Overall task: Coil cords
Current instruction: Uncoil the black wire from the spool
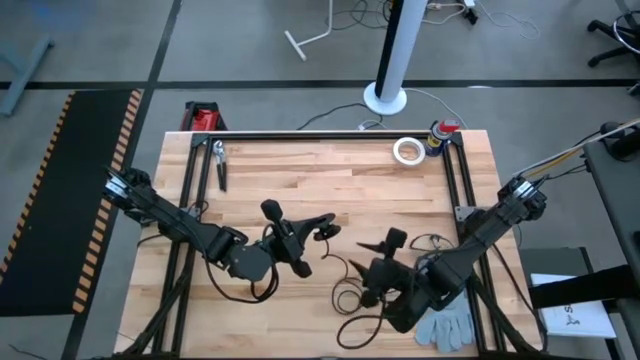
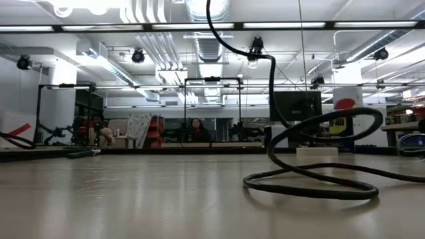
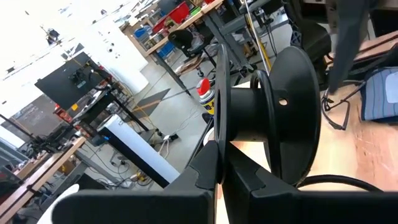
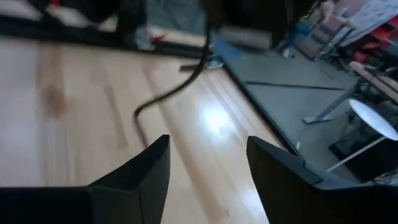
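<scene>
The thin black flexible cord [image 1: 352, 290] lies in loose loops on the light wooden table [image 1: 320, 180], at the near middle, between the two arms, and in the high view much of it is covered by the right arm, so its ends cannot be found. In the low view it makes a flat loop on the table [image 2: 319, 179] and one strand goes up out of the picture, cut off at the edge. The loops have no clear long axis; they spread from the middle of the table toward the near edge. The left gripper [image 1: 318, 232] is over the middle of the table and is clamped on a black plastic spool [image 3: 280, 124], which stands on edge between its fingers with its axle lying level. The right gripper [image 1: 385, 245] is just beside the cord loops with its jaws spread apart and nothing between them; the wrist view there is blurred. A grey glove [image 1: 445, 325] lies near the right arm, partly under it. A white tape roll [image 1: 407, 151] rests at the far edge.
</scene>
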You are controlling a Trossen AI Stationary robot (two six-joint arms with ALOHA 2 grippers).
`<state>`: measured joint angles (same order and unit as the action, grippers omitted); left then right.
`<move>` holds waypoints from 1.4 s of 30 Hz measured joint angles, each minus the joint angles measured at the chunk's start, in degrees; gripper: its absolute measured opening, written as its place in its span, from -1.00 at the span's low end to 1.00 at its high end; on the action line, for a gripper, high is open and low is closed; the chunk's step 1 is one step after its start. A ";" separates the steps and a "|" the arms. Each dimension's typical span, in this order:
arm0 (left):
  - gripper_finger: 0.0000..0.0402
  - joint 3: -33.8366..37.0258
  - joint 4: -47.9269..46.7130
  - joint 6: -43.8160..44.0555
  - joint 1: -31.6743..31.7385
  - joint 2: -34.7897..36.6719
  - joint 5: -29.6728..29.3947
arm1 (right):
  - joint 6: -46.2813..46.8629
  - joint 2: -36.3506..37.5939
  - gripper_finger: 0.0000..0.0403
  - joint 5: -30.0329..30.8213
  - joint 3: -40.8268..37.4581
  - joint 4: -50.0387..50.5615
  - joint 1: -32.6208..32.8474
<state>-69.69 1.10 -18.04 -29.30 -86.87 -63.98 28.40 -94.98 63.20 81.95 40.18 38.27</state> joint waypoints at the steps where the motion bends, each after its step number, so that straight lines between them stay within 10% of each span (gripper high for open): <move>1: -1.00 0.00 0.15 0.18 0.04 0.00 -0.05 | -1.45 0.00 -0.01 0.35 0.00 -2.15 -0.72; 25: -1.00 0.00 0.65 0.56 0.09 -0.08 -0.03 | -20.60 -0.44 -0.22 -12.29 -5.56 -30.53 -12.14; 35: -1.00 0.00 0.66 0.56 0.09 -0.09 0.00 | -25.78 -0.44 -0.91 -15.02 -7.21 -35.03 -12.12; 42: -1.00 0.49 0.60 -1.94 0.11 -0.09 0.00 | -31.17 -0.44 -0.99 -18.09 -7.21 -39.30 -10.35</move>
<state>-69.20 1.70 -19.97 -29.19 -86.96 -63.99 -2.77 -95.42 45.12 74.74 0.89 27.92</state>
